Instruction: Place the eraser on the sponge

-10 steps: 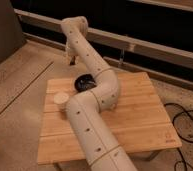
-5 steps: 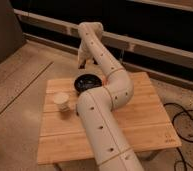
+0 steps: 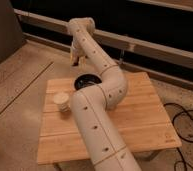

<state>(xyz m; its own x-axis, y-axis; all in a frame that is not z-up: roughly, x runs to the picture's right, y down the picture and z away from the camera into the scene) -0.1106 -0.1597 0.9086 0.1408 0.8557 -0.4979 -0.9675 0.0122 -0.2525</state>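
My gripper [image 3: 76, 59] hangs down from the wrist high above the far left part of the wooden table [image 3: 140, 117], near a black bowl [image 3: 86, 80]. It is shut, and I cannot make out anything in it. The thick white arm [image 3: 97, 125] runs from the bottom of the view across the middle of the table and bends back at an elbow. The eraser and the sponge are both out of sight, perhaps hidden behind the arm.
A white cup [image 3: 61, 101] stands on the left part of the table, close beside the arm. Black cables [image 3: 190, 120] lie on the floor to the right. A rail and a dark wall [image 3: 155, 30] run behind the table.
The upper arm and wrist swung a little to the right, then came slightly back to the left. The cup and bowl have not moved.
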